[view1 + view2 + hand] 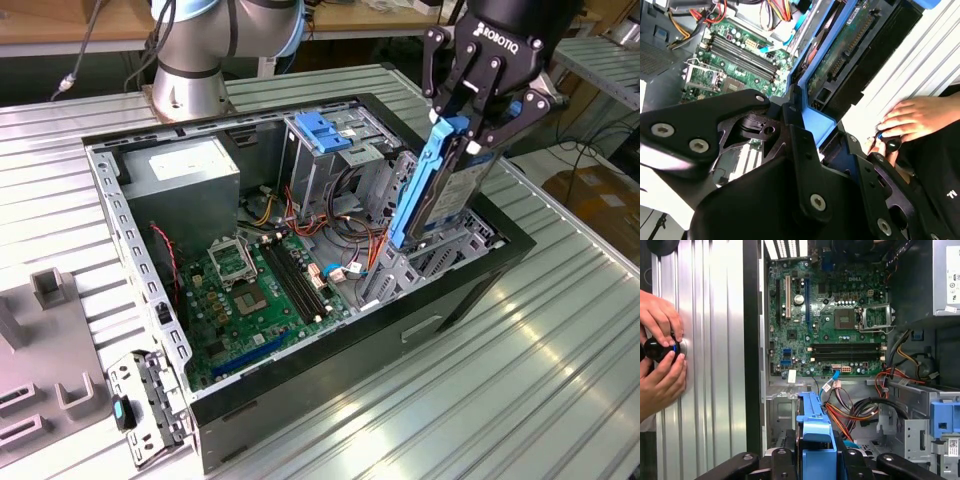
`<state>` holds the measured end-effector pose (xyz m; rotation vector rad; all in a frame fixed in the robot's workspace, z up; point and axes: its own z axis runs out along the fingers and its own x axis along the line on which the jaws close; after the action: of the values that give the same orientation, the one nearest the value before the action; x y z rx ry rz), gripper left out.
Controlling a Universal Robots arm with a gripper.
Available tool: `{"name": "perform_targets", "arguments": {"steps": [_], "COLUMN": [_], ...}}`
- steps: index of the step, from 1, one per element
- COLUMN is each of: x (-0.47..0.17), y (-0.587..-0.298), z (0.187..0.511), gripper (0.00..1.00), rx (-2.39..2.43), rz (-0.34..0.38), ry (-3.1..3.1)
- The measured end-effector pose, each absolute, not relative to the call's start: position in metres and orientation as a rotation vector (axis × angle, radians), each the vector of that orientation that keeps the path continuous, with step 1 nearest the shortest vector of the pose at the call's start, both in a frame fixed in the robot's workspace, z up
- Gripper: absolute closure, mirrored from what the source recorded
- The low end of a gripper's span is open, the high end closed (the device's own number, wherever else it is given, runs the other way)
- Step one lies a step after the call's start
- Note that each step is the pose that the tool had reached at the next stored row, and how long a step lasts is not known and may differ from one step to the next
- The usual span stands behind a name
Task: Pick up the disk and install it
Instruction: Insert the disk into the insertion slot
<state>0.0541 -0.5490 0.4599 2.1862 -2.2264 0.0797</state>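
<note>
The disk [445, 195] is a dark flat drive with blue plastic edging. It hangs on edge, tilted, over the open computer case [120, 220] at the exterior view's right side. Its lower end is down among the grey bay brackets [420, 265]. My gripper [476, 132] is shut on the disk's upper end. The second wrist view looks down the disk [847, 47], showing its green circuit board and connector. One black finger [802, 145] presses on the blue edge there. In the first wrist view the blue edging [815, 427] runs between my fingers [782, 460].
Inside the case lie a green motherboard [255, 290], a grey power supply [185, 170], a metal cage with a blue handle [325, 130] and loose cables [345, 265]. A person's hands [660, 355] hold a black knob on the ribbed table beside the case. Grey fixtures [40, 350] stand at the exterior view's left.
</note>
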Motion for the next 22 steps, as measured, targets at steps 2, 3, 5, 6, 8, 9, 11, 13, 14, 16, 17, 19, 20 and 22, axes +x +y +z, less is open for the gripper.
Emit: {"name": "perform_targets", "arguments": {"steps": [2, 3, 5, 6, 8, 9, 11, 13, 14, 16, 17, 19, 20, 22], "x": [0.0571, 0.0582, 0.0601, 0.0605, 0.0608, 0.0614, 0.0619, 0.0621, 0.0621, 0.0622, 0.0622, 0.0622, 0.0622, 0.0622], "y": [-0.549, -0.549, -0.549, -0.549, -0.549, -0.549, -0.549, -0.5492, -0.5495, -0.5503, -0.5508, -0.5534, -0.5543, -0.5556], "z": [0.4595, 0.4595, 0.4591, 0.4588, 0.4574, 0.4567, 0.4564, 0.4559, 0.4557, 0.4555, 0.4553, 0.4547, 0.4544, 0.4541], "gripper": [0.63, 0.63, 0.63, 0.63, 0.63, 0.63, 0.63, 0.63, 0.63, 0.63, 0.63, 0.63, 0.63, 0.63], "rx": [2.186, 2.186, 2.186, 2.186, 2.186, 2.185, 2.182, 2.183, 2.184, 2.186, 2.188, 2.194, 2.197, 2.201], "rz": [0.08, 0.08, 0.08, 0.08, 0.08, 0.08, 0.08, 0.078, 0.076, 0.07, 0.067, 0.054, 0.045, 0.038], "ry": [-2.226, -2.226, -2.226, -2.226, -2.227, -2.228, -2.23, -2.232, -2.232, -2.235, -2.237, -2.243, -2.247, -2.251]}}
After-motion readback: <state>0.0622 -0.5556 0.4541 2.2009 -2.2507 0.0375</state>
